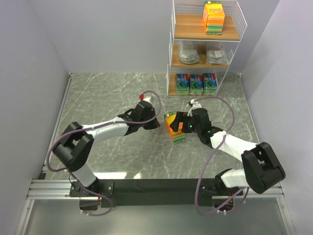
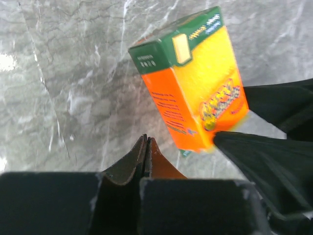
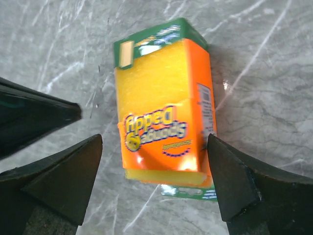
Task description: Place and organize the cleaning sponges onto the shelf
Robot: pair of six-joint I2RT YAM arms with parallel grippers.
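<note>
an orange sponge pack (image 3: 164, 120) with green ends lies on the grey marble table (image 3: 264, 58). the right claw (image 3: 156, 183) is spread wide, one finger (image 3: 61, 178) on each side of the pack. a dark pointed piece (image 3: 34, 115) pokes in beyond the left finger.

So here's my count. Orange sponge packs: two, one on the shelf's (image 1: 228, 34) top board (image 1: 213, 17) and one standing on the table between my claws (image 1: 174, 127). Blue-and-green packs (image 1: 196, 83): three, lined up side by side on the bottom board. Clear-wrapped silvery grey packs (image 1: 188, 52): two, both on the middle board. That makes seven packs total, six on the rack and one off it. The shelf itself is one unit with three wooden boards. And two arms, so two claws, mine included.
</note>
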